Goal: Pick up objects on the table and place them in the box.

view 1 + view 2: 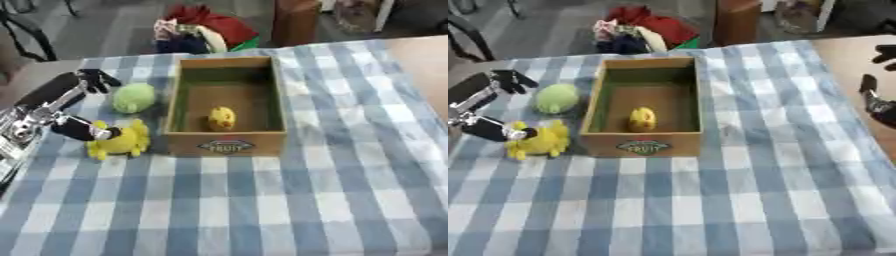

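Note:
A cardboard box (226, 144) with a "FRUIT" label stands open in the middle of the checked cloth. Inside it, near the front wall, lies a small yellow toy (221, 118). Left of the box rests a round green plush (134, 97), and in front of that a yellow plush (122, 142). My left hand (45, 111) comes in from the left, open and spread. Its fingers (94, 80) point toward the green plush, and its thumb tip (87, 131) hovers above the yellow plush. My right hand (877, 100) shows at the right edge, open, off the cloth.
The blue-and-white cloth (262, 200) covers most of the table, with bare wood (846, 55) at the right. Behind the table lie a heap of red and dark clothes (206, 30), a brown post (293, 20) and a dark chair (22, 35).

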